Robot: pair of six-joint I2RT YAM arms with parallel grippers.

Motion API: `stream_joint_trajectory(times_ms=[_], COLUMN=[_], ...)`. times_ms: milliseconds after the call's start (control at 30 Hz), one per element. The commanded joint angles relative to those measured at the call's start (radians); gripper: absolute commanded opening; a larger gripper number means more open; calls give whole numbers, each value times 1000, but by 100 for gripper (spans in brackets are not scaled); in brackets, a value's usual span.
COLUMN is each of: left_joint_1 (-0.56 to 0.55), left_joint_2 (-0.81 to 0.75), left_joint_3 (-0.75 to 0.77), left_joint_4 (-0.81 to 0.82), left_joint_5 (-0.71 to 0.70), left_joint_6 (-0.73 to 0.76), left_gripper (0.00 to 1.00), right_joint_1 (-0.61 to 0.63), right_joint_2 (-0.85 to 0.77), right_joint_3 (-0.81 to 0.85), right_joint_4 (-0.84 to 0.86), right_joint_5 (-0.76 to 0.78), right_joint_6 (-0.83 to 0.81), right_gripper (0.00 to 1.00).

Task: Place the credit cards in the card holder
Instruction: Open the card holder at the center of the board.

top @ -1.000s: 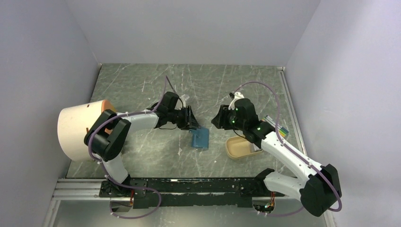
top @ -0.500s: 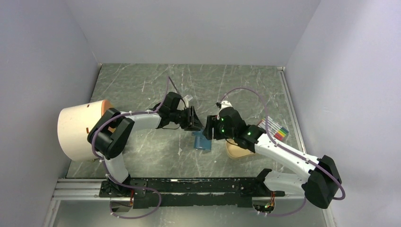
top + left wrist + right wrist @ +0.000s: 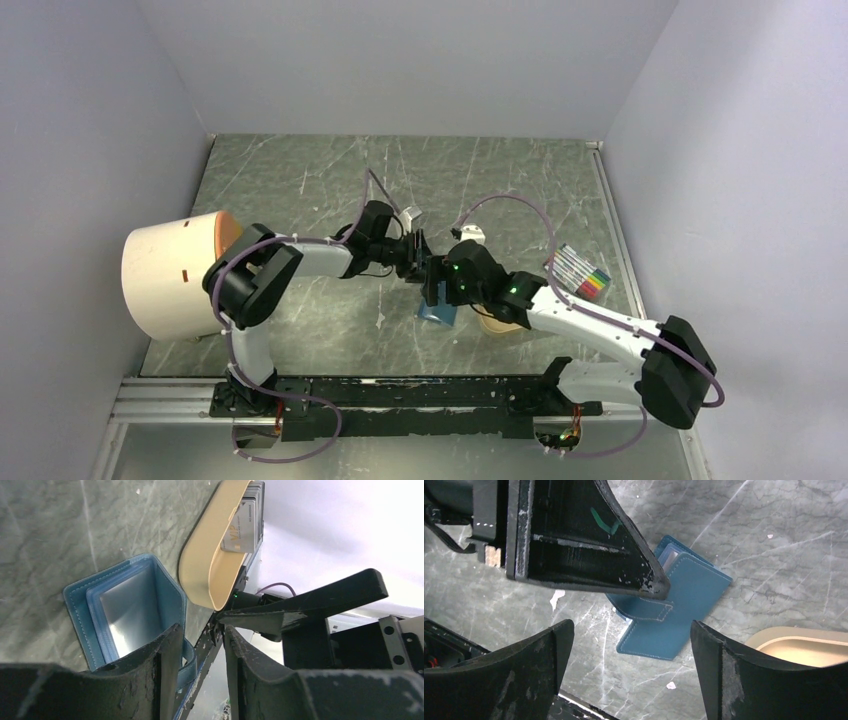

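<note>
1. Your left gripper [image 3: 200, 632] is closed narrowly on the card holder's snap-tab strap. That pinch has not altered over the last second, though the arm has reached a little further right.
2. The teal card holder [image 3: 684, 600] lies on the marble table [image 3: 300, 180] between the two arms. Its cover is held back so the clear sleeves show. It has slid slightly rightward and nearer the bases.
3. The main change is your right gripper [image 3: 631, 627]. It has moved nearer the bases to hang directly over the card holder, and its jaws have spread from half closed to wide. Nothing sits between them. You cannot tell whether a card was let go, as none shows on or in the sleeves.
4. The tan tray [image 3: 200, 565] sits just right of the card holder, with credit cards [image 3: 242, 522] stacked at one end. Most of the job likely remains, so expect a return trip.
5. The marker pack [image 3: 580, 272] lies farthest right, apart from everything.
</note>
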Motion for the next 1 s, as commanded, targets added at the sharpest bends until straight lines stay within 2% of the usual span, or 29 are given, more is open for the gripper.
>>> stream_joint_trajectory(times_ms=[0, 167, 233, 300, 400, 533, 600, 633, 667, 767, 900, 967], left_joint_1=[-27, -43, -47, -50, -53, -54, -49, -44, -39, -6, 77, 122], left_joint_2=[21, 24, 26, 29, 27, 4, -17, -29, -39, -84, -210, -280], left_joint_3=[34, 50, 57, 57, 52, 22, 12, 5, -2, -19, -19, -4], left_joint_4=[57, 40, 35, 52, 60, 69, 36, 26, 18, -72, -321, -444], left_joint_5=[37, 31, 25, 31, 27, 10, -12, -21, -26, -72, -236, -323], left_joint_6=[-26, -26, -29, -38, -49, -64, -51, -42, -35, -12, 97, 157], left_gripper=[42, 42, 42, 42, 42, 40, 39, 39, 39, 38, 44, 47], right_joint_1=[37, 90, 105, 117, 123, 123, 124, 122, 124, 126, 153, 169], right_joint_2=[42, 101, 126, 141, 132, 95, 74, 72, 76, 96, 117, 151], right_joint_3=[-8, 27, 35, 30, 1, -31, -54, -65, -60, -34, 7, 43], right_joint_4=[2, -76, -93, -94, -72, -38, -5, 12, 9, -7, -44, -96], right_joint_5=[62, 211, 246, 274, 287, 291, 277, 269, 266, 254, 289, 332], right_joint_6=[62, 116, 134, 149, 154, 148, 133, 127, 125, 135, 209, 268], right_gripper=[92, 94, 91, 85, 70, 35, 27, 27, 29, 48, 69, 74])
